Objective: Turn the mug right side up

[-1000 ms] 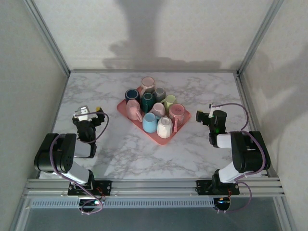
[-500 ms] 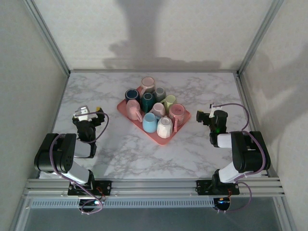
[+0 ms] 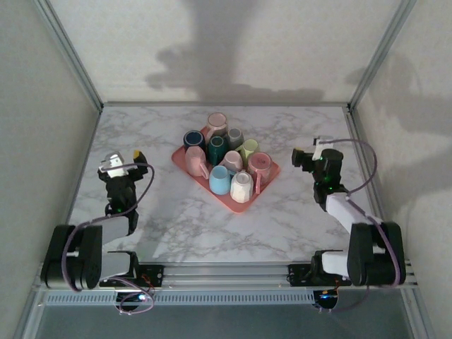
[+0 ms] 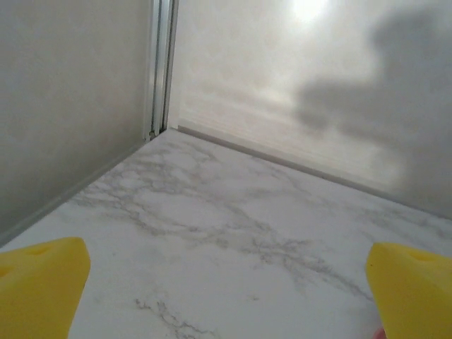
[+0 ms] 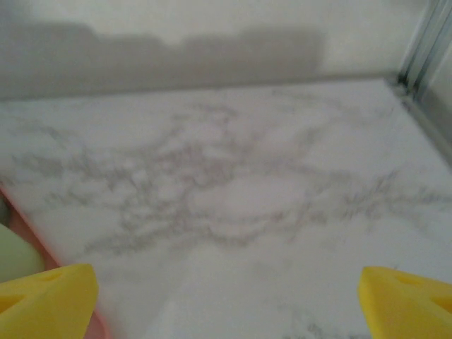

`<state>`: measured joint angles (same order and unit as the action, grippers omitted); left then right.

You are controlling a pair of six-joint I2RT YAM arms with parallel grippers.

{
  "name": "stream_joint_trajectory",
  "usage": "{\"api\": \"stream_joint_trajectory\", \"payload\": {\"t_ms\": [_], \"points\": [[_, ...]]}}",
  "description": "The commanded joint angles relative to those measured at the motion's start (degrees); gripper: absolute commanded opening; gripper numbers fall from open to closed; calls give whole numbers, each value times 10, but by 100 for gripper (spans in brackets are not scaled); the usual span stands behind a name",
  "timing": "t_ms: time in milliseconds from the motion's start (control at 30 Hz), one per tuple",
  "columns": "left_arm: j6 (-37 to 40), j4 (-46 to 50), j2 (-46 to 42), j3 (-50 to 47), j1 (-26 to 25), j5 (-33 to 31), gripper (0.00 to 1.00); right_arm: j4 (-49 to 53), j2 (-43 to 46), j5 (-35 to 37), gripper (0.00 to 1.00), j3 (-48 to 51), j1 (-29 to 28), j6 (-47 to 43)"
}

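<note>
Change since earlier frames: both arms have risen, and each gripper now sits higher above the table.

Left gripper: jaws spread wide, nothing held. In its wrist view the yellow fingertips sit at the two lower corners with bare marble between them. It is placed over the left side of the table, well apart from the tray.

Right gripper: jaws spread wide, nothing held. It is placed over the right side of the table, near the tray's right corner. Its wrist view catches the tray's rim and a light green mug at lower left.

Pink tray: set cornerwise at the middle of the table.

Mugs, ten, clustered on the tray: most show open mouths upward. The light blue mug and white mug, touching at the tray's near corner, show no opening from above. Which mug is inverted cannot be told for certain.
</note>
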<state>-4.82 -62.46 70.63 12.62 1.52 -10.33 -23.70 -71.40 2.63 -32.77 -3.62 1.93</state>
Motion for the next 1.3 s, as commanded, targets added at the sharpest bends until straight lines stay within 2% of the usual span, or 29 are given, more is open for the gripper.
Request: {"api": "stream_joint_trajectory", "payload": {"t_ms": [0,67,167,333,433,533,600,767,900,1000,1267], "points": [[-18,122,-68,28,-6,-12,100,157,51,-24,92,-58,0,14],[-34,226,-119,66,-10,-8,99,229,78,-31,91,-93,-2,42],[-75,377,-188,129,-11,33,99,353,111,-62,86,-146,-8,77],[-132,595,-255,238,-12,155,100,541,121,-140,77,-211,-44,93],[-157,663,-256,278,-12,255,99,624,104,-148,72,-235,-84,103],[-187,696,-244,298,-14,357,99,680,74,-149,66,-257,-139,128],[-199,712,-236,306,-17,399,100,699,58,-130,63,-267,-179,156],[-212,752,-218,314,-31,456,99,688,29,-87,54,-266,-243,238],[-219,759,-191,305,-45,524,89,677,-6,-50,51,-270,-274,284],[-218,756,-176,298,-63,541,87,664,-23,-37,49,-269,-283,300],[-223,736,-152,289,-91,526,84,628,-73,-26,50,-280,-298,324]]}}
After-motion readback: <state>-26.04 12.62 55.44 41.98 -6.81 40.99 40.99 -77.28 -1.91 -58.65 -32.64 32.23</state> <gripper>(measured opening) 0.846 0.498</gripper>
